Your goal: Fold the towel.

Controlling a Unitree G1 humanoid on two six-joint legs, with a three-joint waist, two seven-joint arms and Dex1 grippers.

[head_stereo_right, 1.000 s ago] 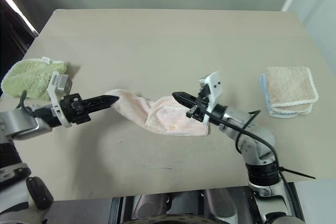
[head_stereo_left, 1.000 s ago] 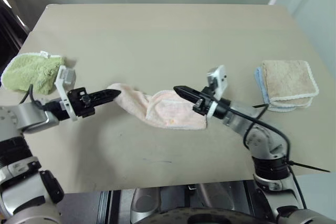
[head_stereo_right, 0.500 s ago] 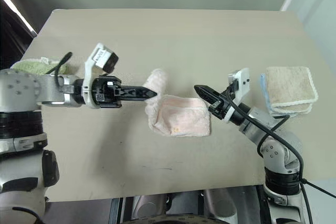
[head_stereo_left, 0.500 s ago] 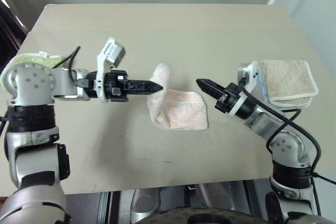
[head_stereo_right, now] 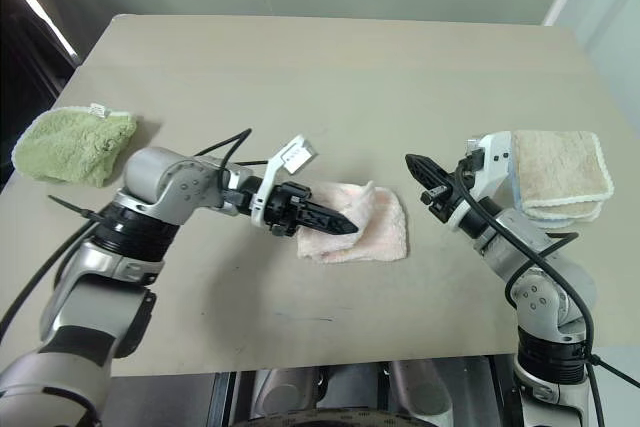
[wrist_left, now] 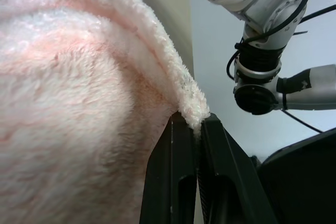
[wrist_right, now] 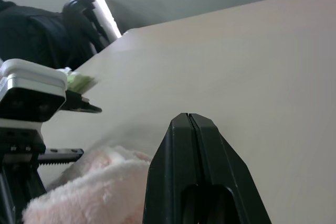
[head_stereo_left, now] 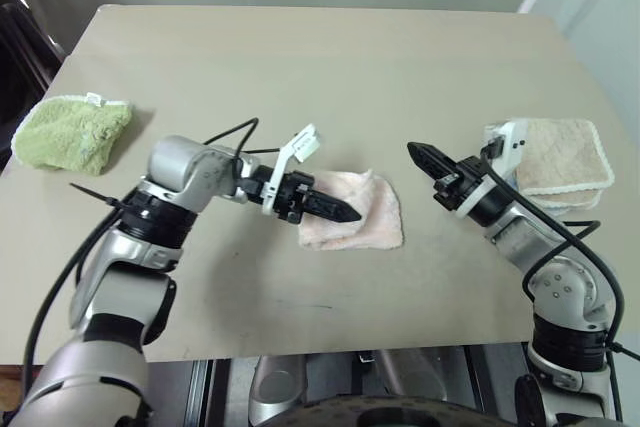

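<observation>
While folded, towel [head_stereo_left: 360,215] (pink) stays pinched by left gripper [head_stereo_left: 349,216].

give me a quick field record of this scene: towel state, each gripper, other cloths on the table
towel: pink towel folded into a small rectangle at table centre
left gripper: left gripper shut on the towel's edge, over the fold
right gripper: right gripper shut, empty, apart from the towel on its right
other cloths: green towel at the table's left edge; beige cloth stacked on a light-blue one at the right

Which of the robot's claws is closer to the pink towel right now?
The left claw: it is shut on the pink towel's edge, over the cloth. The right claw is shut, apart from the towel, off its right side.
</observation>
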